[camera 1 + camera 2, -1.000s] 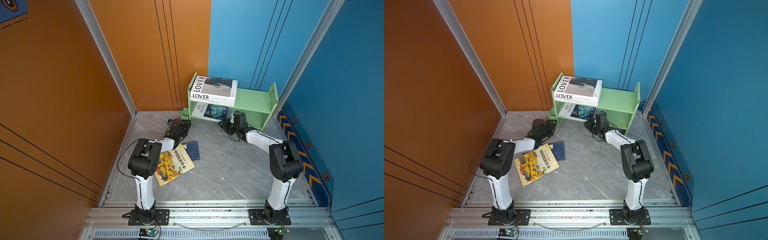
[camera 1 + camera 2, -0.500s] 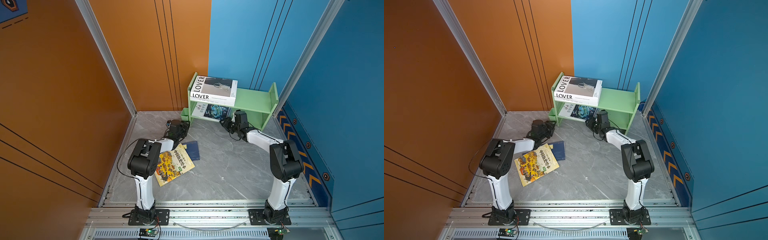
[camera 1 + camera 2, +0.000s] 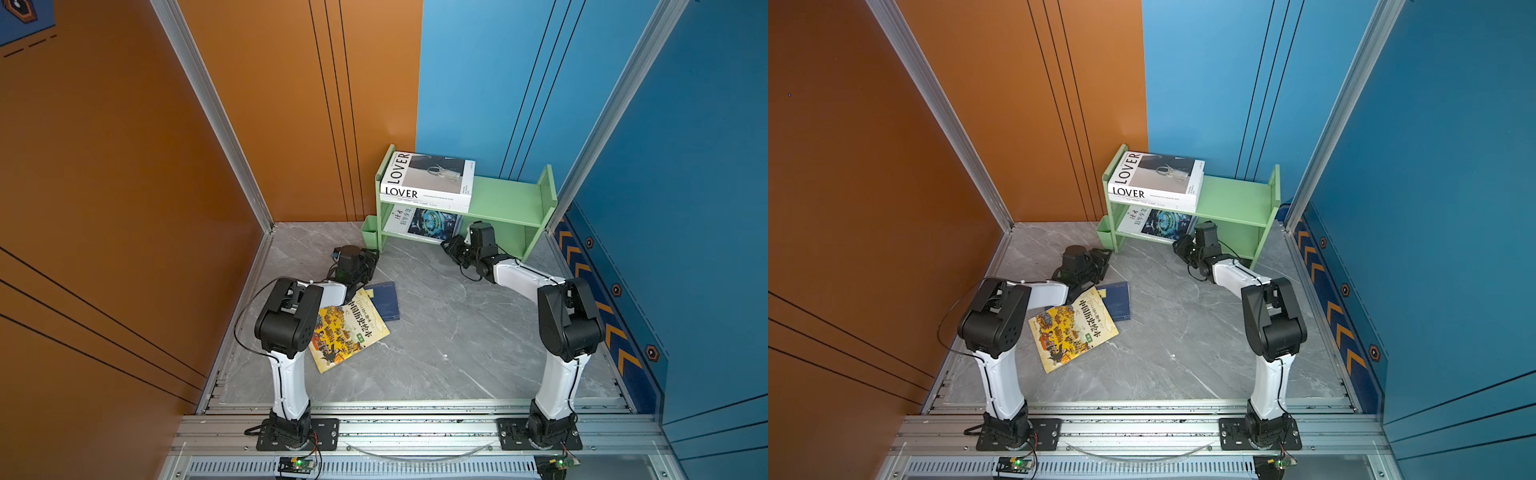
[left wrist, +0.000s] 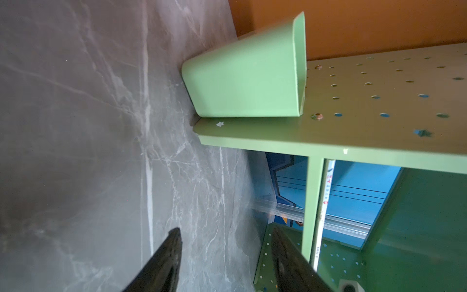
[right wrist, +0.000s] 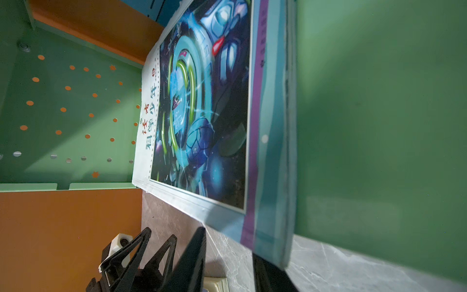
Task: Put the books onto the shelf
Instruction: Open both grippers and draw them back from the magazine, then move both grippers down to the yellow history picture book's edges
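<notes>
Three books up: the shelf point(image 3: 505, 199) sits at 12 o'clock of the floor. Its top tier has the LOVER book point(image 3: 428, 178) lying on a second white book point(image 3: 428, 205), and the sci-fi book point(image 3: 432, 222) lies flat on the lower tier.
Sci-fi book fit: not fully tucked in, its front edge pokes out past the lower tier.
Floor pile: at about 9 o'clock, the yellow book point(image 3: 347, 328) lies partly over a navy book point(image 3: 386, 301). Can't tell if another one hides under there.
Left gripper point(image 4: 225, 228): at roughly 10 o'clock, low, fingers spread with nothing in them, pointing at the shelf's end by the little green cup point(image 4: 242, 75).
Right gripper point(image 5: 227, 245): at about 1 o'clock, right at the sci-fi book's sticking-out corner. Fingers are partly apart with bare floor between them, so it isn't pinching the book.
Progress guess: roughly halfway, I'd say.
To do: nudge the sci-fi book in, then shelve the floor pile. The right half of the top tier is free.
</notes>
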`<state>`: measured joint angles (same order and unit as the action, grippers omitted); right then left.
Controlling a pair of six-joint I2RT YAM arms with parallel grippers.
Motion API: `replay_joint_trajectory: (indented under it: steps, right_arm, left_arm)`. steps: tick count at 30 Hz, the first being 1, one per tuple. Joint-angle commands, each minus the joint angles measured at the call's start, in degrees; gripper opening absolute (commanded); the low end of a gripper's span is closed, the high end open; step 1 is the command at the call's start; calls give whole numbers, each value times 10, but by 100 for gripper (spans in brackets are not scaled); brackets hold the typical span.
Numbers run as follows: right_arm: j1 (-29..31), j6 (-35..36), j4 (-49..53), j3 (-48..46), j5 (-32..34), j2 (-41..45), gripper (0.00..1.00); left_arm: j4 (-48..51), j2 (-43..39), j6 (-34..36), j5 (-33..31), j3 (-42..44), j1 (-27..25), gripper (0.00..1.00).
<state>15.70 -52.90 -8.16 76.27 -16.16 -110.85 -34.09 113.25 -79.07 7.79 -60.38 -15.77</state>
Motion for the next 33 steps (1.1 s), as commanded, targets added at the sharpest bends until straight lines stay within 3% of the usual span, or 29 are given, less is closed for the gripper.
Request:
replay_joint_trajectory:
  steps: [1,14,22,27,33]
  right_arm:
    - [-8,2,-9,18,12,-7,32]
    - [-17,7,3,14,15,10,33]
    - [-8,18,20,-20,13,45,53]
    - [22,44,45,-61,19,89,64]
    - [79,79,62,-114,59,148,75]
  left_arm:
    - [-16,-29,13,14,10,8,58]
    - [-16,-67,39,18,59,15,58]
    - [4,-134,100,39,92,31,60]
    - [144,-242,200,14,120,43,67]
    - [394,-407,331,-85,141,52,88]
